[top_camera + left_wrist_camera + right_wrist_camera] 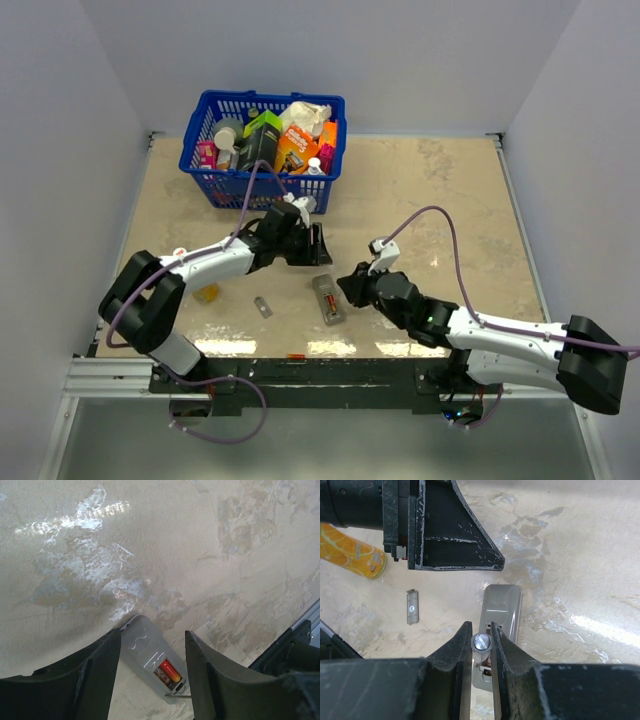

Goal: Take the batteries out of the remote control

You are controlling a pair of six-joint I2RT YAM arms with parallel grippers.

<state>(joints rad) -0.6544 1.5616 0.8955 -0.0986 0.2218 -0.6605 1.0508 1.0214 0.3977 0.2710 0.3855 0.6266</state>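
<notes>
Status at this moment, both arms over the near middle of the table [430,200].

1. The remote control [329,300] lies back-up, close to the table's near edge and about midway along it. Its battery cover [263,306] is off and lies on its own a short way left of the remote.
2. In my left wrist view a red-orange battery [170,671] sits in the open recess. I cannot tell whether a second one lies beside it. Another battery lies loose at the table's near edge.
3. The right claw [481,630] is narrow, clamped on a slim metal tool [481,642] that points down at the recess. I cannot confirm that the tip touches the battery.
4. The left claw [314,246] hangs above the remote's far end, jaws moderately apart and gripping nothing.
5. Not involved: a blue basket [200,160] of groceries at the far left corner and an orange-printed tube [350,554] lying left of the cover.

Assessment: the cover removal is done, but the extraction is not. I judge that the battery in the recess has yet to be levered out and set down, and any second one after it.
</notes>
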